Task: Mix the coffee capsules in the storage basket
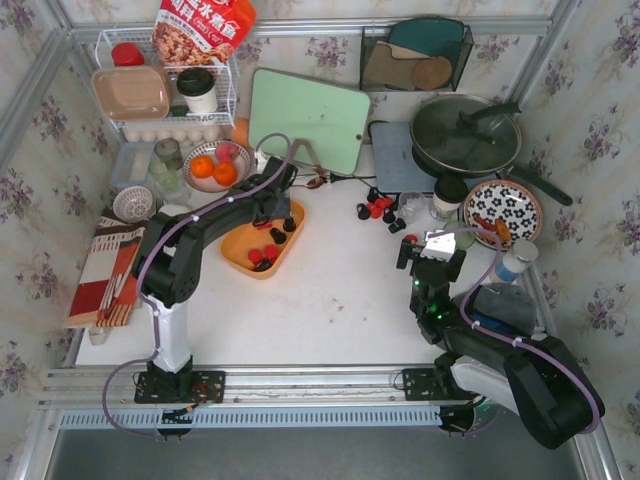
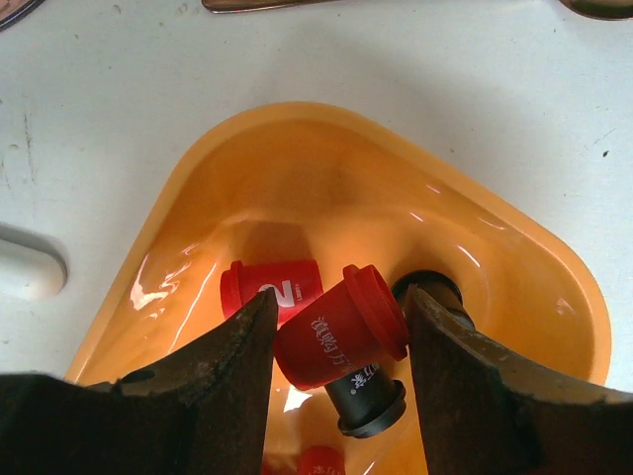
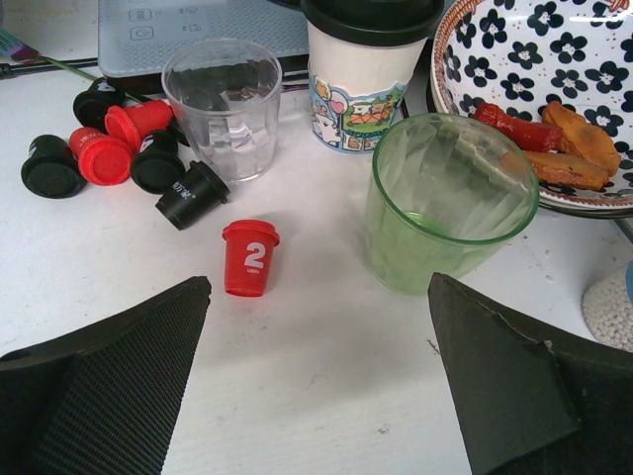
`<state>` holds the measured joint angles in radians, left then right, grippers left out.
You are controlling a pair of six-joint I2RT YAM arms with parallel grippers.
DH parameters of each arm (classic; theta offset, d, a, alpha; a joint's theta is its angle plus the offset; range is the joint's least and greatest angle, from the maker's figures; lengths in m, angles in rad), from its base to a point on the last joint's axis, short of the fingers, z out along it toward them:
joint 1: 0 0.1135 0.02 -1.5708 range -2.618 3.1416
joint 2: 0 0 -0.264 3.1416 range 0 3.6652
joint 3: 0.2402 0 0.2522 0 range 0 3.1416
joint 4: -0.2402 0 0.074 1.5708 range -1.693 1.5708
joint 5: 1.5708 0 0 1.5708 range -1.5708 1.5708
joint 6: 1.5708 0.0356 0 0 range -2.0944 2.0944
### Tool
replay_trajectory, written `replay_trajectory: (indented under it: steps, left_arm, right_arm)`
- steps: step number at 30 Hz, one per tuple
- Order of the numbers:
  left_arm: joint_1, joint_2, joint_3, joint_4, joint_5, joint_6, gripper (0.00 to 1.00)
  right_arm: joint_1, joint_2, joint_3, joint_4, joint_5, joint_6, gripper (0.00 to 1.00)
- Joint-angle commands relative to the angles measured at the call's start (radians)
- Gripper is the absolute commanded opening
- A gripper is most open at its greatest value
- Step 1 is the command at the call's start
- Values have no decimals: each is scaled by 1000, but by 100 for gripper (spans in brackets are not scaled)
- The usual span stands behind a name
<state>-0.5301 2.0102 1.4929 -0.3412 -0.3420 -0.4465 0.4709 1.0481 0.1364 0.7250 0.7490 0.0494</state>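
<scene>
The orange storage basket (image 1: 240, 245) lies left of centre and holds several red and black coffee capsules (image 1: 265, 258). My left gripper (image 1: 277, 207) reaches into its far end. In the left wrist view my left gripper (image 2: 341, 302) is half open around a tilted red capsule (image 2: 341, 336), which sits above a black capsule (image 2: 371, 401) and beside another red one (image 2: 272, 287) in the basket (image 2: 326, 168). More capsules (image 1: 378, 210) lie loose on the table. My right gripper (image 3: 318, 287) is open and empty, just short of an upright red capsule marked 2 (image 3: 248, 257). The loose cluster (image 3: 104, 158) lies beyond it to the left.
A green cup (image 3: 450, 198), a clear cup (image 3: 223, 104) and a paper cup (image 3: 361, 69) stand close ahead of the right gripper. A flowered plate (image 1: 503, 212), a pan (image 1: 465, 135), a green cutting board (image 1: 310, 120) and a bowl of oranges (image 1: 215, 168) lie behind.
</scene>
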Motion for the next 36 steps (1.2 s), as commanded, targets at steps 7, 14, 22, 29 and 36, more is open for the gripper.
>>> replay_trajectory:
  steps: [7, 14, 22, 29, 36]
  left_arm:
    - [2, -7, 2, -25, 5, -11, 68]
    - [1, -26, -2, -23, 0, -16, 99]
    - [-6, -176, -94, 88, 19, 13, 99]
    - [-10, -334, -116, 15, 81, 52, 99]
    - [-8, -501, -182, -144, 156, 46, 99]
  right_arm:
    - [1, -1, 10, 12, 0, 9, 100]
    - [1, 2, 10, 14, -1, 8, 100]
    - [0, 9, 12, 16, -3, 7, 100]
    - [1, -16, 12, -3, -21, 0, 100]
    - [1, -72, 9, -31, -61, -16, 100]
